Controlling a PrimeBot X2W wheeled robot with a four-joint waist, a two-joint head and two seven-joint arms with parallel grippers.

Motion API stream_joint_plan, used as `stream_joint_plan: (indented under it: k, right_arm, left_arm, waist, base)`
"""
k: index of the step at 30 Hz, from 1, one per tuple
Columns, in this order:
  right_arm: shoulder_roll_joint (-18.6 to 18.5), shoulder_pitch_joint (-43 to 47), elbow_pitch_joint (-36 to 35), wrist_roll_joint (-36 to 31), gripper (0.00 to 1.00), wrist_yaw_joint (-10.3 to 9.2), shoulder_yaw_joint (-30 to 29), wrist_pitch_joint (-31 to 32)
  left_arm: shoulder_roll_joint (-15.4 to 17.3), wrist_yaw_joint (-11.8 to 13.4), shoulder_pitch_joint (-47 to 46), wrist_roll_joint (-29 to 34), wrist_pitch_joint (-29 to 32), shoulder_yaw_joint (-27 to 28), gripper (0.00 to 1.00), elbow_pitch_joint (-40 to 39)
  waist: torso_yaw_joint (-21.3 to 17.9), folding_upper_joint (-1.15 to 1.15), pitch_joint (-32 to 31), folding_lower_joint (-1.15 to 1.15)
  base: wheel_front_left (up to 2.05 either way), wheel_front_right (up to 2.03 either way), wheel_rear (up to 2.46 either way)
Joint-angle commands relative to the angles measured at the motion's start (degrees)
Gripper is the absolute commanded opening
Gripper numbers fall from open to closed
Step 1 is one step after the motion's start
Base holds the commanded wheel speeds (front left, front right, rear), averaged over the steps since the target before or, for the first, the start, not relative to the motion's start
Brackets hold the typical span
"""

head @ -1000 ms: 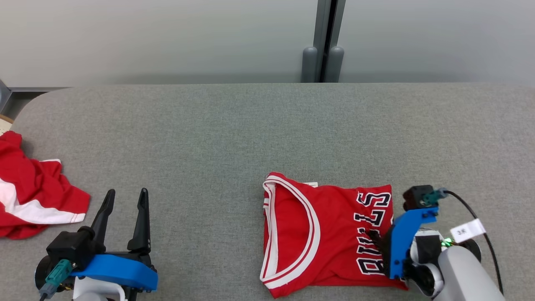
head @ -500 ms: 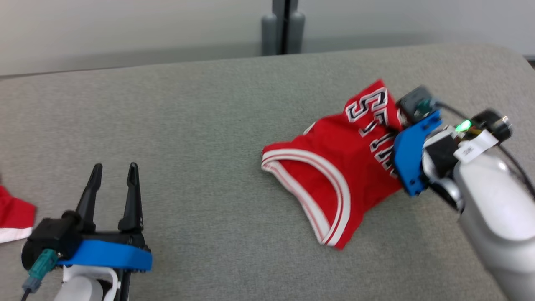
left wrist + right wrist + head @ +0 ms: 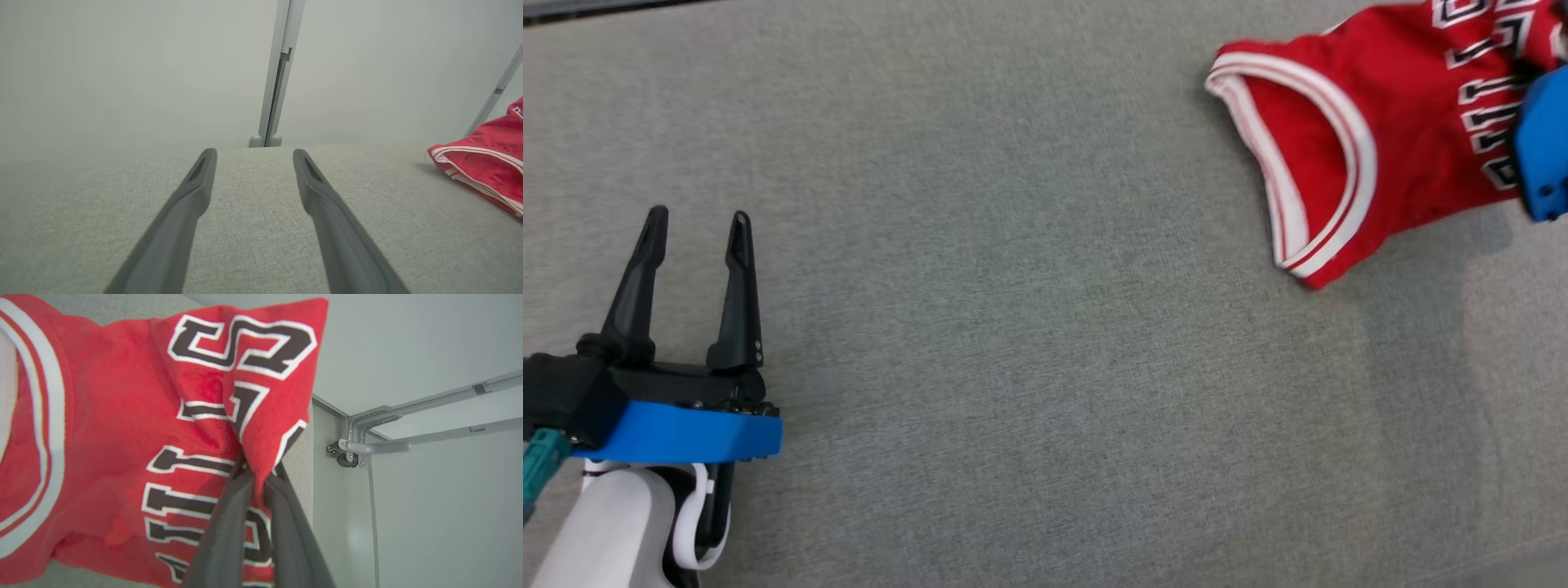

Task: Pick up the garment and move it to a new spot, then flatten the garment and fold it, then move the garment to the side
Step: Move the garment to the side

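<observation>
Garment point(image 3: 1372, 139), a red jersey with white trim and black lettering, lies folded on the grey padded table point(image 3: 1013, 343), and a broad bare stretch of that surface runs off to the garment's left. Your right gripper point(image 3: 259, 469) has its fingers pinched tight on a bunched fold at the garment's lettered edge, the side away from its trimmed opening. I'd judge you grip there so the folded layers trail flat behind a pull toward the side. How much of the garment rides clear of the table is hard to say, since the head view cuts it off. Your left gripper point(image 3: 698, 216) sits well to the garment's left, fingers spread fairly wide and holding nothing, likely parked out of the way. As for containers, the nearest thing is the garment's trimmed opening, and that holds just red lining.
</observation>
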Motion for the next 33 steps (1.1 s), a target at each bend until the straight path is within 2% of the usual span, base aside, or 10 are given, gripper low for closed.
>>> stream_joint_plan:
  k: [1, 5, 11, 12, 13, 18, 20, 24, 27, 33]
  right_arm:
    - [-1.1, -1.8, 0.8, -1.1, 0.00, -0.01, -1.3, -1.1]
    - [-2.4, -3.2, 2.9, -3.8, 0.00, -0.02, -4.8, -4.1]
    - [-0.3, -3.4, 5.7, -8.2, 0.00, -0.01, -11.5, -8.5]
    - [0.1, -3.2, 6.2, -9.1, 0.29, -0.02, -12.3, -9.2]
    - [0.4, -3.1, 6.5, -10.0, 1.00, -0.02, -13.1, -10.0]
    - [2.1, -1.9, 8.3, -13.0, 1.00, -0.02, -16.0, -11.9]
    - [3.3, -0.5, 9.7, -14.2, 1.00, -0.01, -19.1, -13.0]
    - [4.6, 2.2, 11.3, -15.1, 1.00, -0.01, -20.9, -15.4]
    - [5.8, 4.0, 11.4, -14.2, 1.00, 0.00, -22.1, -18.0]
    - [10.9, 12.4, 7.9, -10.4, 1.00, -0.01, -24.7, -25.8]
  left_arm:
    - [0.9, 0.1, -1.3, 0.5, 0.5, 0.4, 1.00, -1.0]
    - [2.1, 0.4, -1.6, 1.3, 1.7, 0.0, 1.00, -2.4]
    - [3.0, 0.8, -1.6, 1.5, 2.4, 0.2, 1.00, -4.1]
    - [3.0, 0.9, -1.6, 1.4, 2.5, 0.3, 1.00, -4.3]
    - [3.0, 0.9, -1.6, 1.3, 2.6, 0.2, 1.00, -4.4]
    - [2.5, 0.9, -1.7, 1.1, 2.5, -0.3, 1.00, -3.7]
    - [1.7, 0.9, -1.5, 0.9, 1.9, -0.8, 1.00, -2.6]
    - [0.0, 0.8, 0.2, 0.4, 1.0, -1.5, 1.00, -0.2]
    - [-0.9, 0.7, 1.1, 0.1, 0.6, -1.7, 1.00, 1.2]
    - [-3.3, 0.6, 5.0, -0.9, -0.2, -1.5, 1.00, 4.6]
  waist:
    - [-2.4, 0.00, 3.6, -0.02]
    - [-2.5, 0.00, 5.5, -0.02]
    - [-2.0, 0.00, 6.8, -0.02]
    - [-1.8, 0.00, 6.8, -0.02]
    - [-1.7, 0.00, 6.7, -0.02]
    - [-0.8, 0.00, 5.8, -0.02]
    - [0.2, 0.00, 4.0, -0.02]
    - [2.0, 0.00, -0.2, -0.02]
    - [3.1, 0.00, -2.8, -0.02]
    - [6.1, 0.00, -10.3, -0.02]
  base:
    - [0.00, 0.00, 0.00]
    - [0.00, 0.00, 0.00]
    - [0.00, 0.00, 0.00]
    - [0.00, 0.00, 0.00]
    - [0.00, 0.00, 0.00]
    - [0.00, 0.00, 0.00]
    - [0.00, 0.00, 0.00]
    - [0.00, 0.00, 0.00]
    - [0.00, 0.00, 0.00]
    - [0.00, 0.00, 0.00]
